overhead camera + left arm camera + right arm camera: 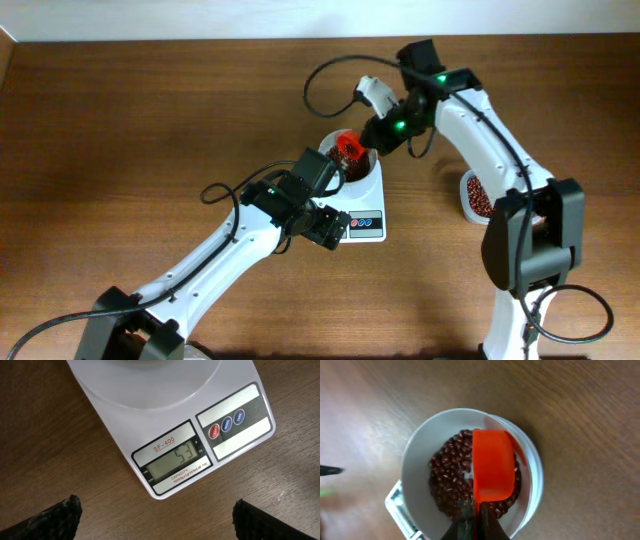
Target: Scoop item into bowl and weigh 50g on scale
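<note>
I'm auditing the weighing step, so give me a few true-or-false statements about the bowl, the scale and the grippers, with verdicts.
1. The bowl sits on the scale. True.
2. The bowl is empty. False: beans cover its bottom.
3. The left gripper holds the orange scoop. False: the left gripper is open and holds nothing; the right gripper grips the orange scoop by its handle.
4. The orange scoop hangs over the bowl. True.
5. The display on the scale reads 0. False: it appears to read 53.
</note>
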You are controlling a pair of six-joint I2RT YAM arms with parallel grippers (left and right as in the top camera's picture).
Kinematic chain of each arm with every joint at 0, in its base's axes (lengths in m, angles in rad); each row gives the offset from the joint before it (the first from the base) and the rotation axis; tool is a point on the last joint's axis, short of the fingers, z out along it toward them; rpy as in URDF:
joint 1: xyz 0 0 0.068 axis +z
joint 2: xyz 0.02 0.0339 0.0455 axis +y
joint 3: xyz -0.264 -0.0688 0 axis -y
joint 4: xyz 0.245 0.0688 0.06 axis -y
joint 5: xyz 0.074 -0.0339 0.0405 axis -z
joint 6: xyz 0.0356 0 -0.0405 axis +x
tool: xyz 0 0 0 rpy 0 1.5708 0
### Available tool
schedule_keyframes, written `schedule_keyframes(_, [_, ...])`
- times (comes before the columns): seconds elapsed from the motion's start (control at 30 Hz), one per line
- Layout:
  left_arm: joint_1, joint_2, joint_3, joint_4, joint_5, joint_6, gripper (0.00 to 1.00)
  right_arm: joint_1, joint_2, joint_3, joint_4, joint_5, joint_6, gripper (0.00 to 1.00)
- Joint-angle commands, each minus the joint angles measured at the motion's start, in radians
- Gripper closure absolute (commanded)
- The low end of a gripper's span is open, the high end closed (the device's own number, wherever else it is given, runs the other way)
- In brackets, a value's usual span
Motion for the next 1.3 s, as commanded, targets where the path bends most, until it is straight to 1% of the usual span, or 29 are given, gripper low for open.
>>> schedule_keyframes(0.0, [-0.006, -0.014, -0.004, 0.002, -0.007, -0.01, 0.01, 0.016, 0.009, 0.023, 0.009, 0.093, -0.056, 0.96])
schedule_keyframes(0.13, [-0.006, -0.014, -0.004, 0.002, -0.007, -0.01, 0.01, 0.037, 0.009, 0.023, -0.036, 0.109, -0.064, 0.96])
schedule_keyframes(0.17, [-0.006, -0.014, -0.004, 0.002, -0.007, -0.01, 0.01, 0.047, 0.009, 0.023, -0.05, 0.11, -0.085, 0.96])
schedule_keyframes(0.27, [-0.008, -0.014, -0.004, 0.002, -0.007, -0.01, 0.01, 0.081, 0.009, 0.008, -0.051, 0.207, -0.089, 0.96])
schedule_keyframes(0.33, [-0.006, -0.014, -0.004, 0.002, -0.007, -0.01, 0.01, 0.097, 0.009, -0.002, -0.056, 0.21, -0.089, 0.96])
schedule_keyframes(0.5, [-0.006, -0.014, -0.004, 0.002, -0.007, -0.01, 0.01, 0.108, 0.009, -0.003, -0.136, 0.203, -0.089, 0.96])
schedule_keyframes(0.63, [-0.006, -0.014, -0.004, 0.002, -0.007, -0.01, 0.01, 0.108, 0.009, -0.003, -0.178, 0.113, -0.084, 0.96])
schedule_keyframes(0.73, [-0.004, -0.014, -0.004, 0.002, -0.006, -0.01, 0.01, 0.096, 0.009, -0.003, -0.182, 0.052, -0.024, 0.96])
schedule_keyframes(0.8, [-0.009, -0.014, -0.004, 0.002, -0.006, -0.01, 0.01, 0.066, 0.009, -0.003, -0.195, -0.089, -0.024, 0.96])
schedule_keyframes(0.9, [-0.011, -0.014, -0.004, 0.002, -0.007, -0.01, 0.01, 0.023, 0.009, -0.003, -0.196, -0.232, -0.021, 0.96])
schedule_keyframes(1.0, [-0.013, -0.014, -0.004, 0.002, -0.007, -0.009, 0.01, -0.038, 0.009, -0.003, -0.193, -0.342, 0.056, 0.96])
schedule_keyframes(1.13, [-0.011, -0.014, -0.004, 0.002, -0.007, -0.01, 0.01, -0.111, 0.009, -0.003, -0.188, -0.382, 0.13, 0.96])
schedule_keyframes(1.27, [-0.011, -0.014, -0.004, 0.002, -0.007, -0.01, 0.01, -0.141, 0.009, -0.003, -0.167, -0.47, 0.133, 0.96])
